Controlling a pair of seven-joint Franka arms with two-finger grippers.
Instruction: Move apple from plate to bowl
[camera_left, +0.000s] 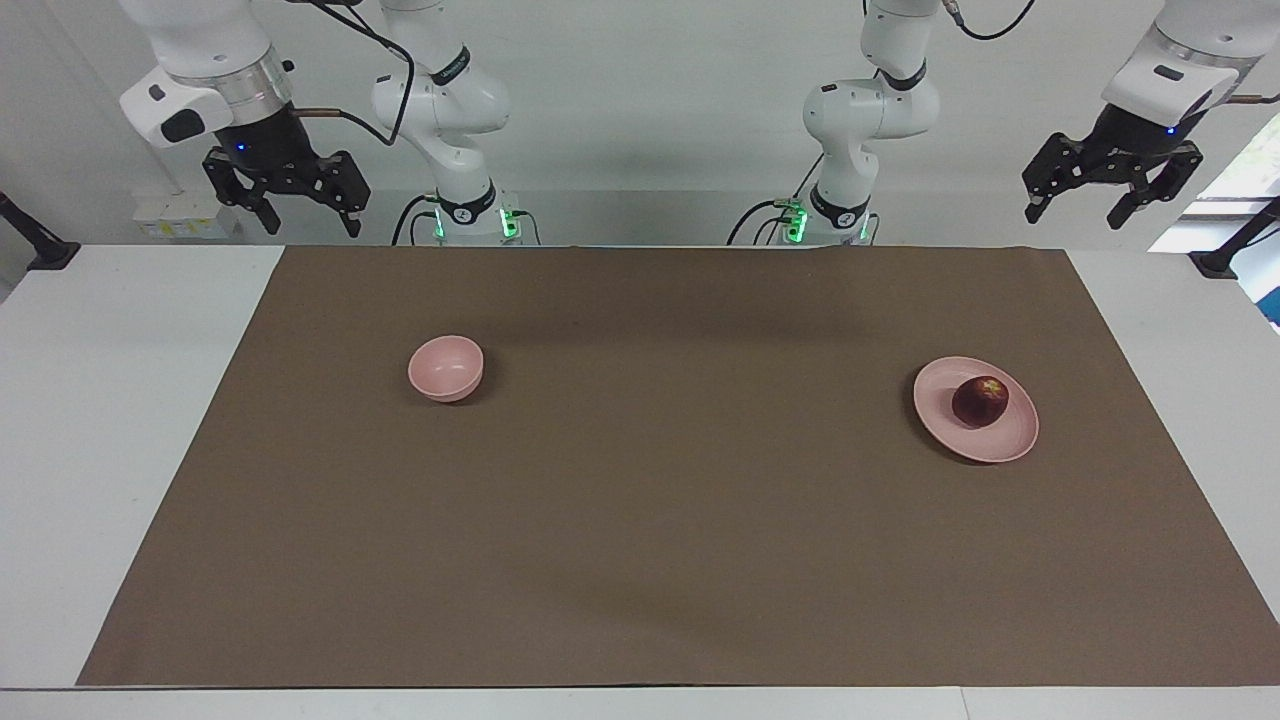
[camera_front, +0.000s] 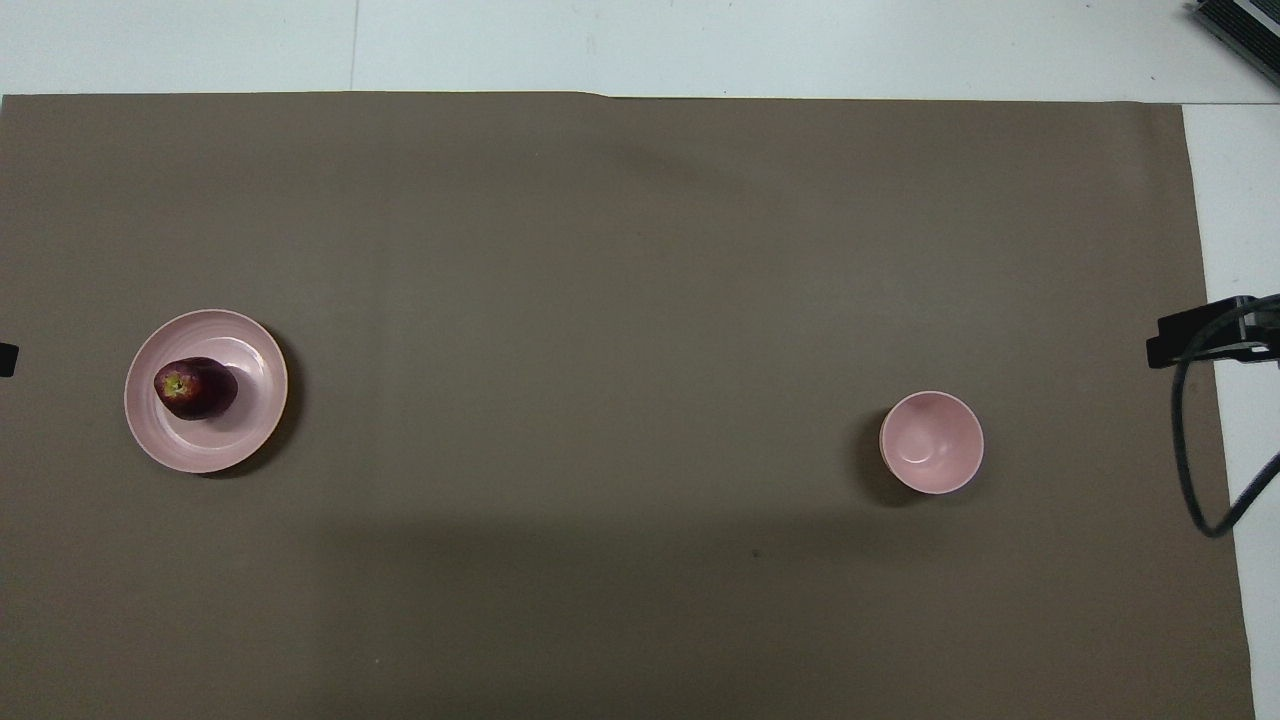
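The dark red apple (camera_left: 980, 401) (camera_front: 195, 388) lies on the flat pale pink plate (camera_left: 990, 440) (camera_front: 215, 450) toward the left arm's end of the brown mat. The small pale pink bowl (camera_left: 446, 368) (camera_front: 932, 442) stands empty toward the right arm's end, a little nearer to the robots than the plate. My left gripper (camera_left: 1072, 220) hangs open and empty, raised at the left arm's end of the mat, well apart from the plate. My right gripper (camera_left: 311, 228) hangs open and empty, raised at the mat's opposite end, well apart from the bowl. Both arms wait.
A brown mat (camera_left: 640, 520) (camera_front: 620, 280) covers most of the white table. A black part with a cable (camera_front: 1205, 335) juts in at the mat's edge at the right arm's end. Black mounts (camera_left: 40, 250) stand at the table's corners.
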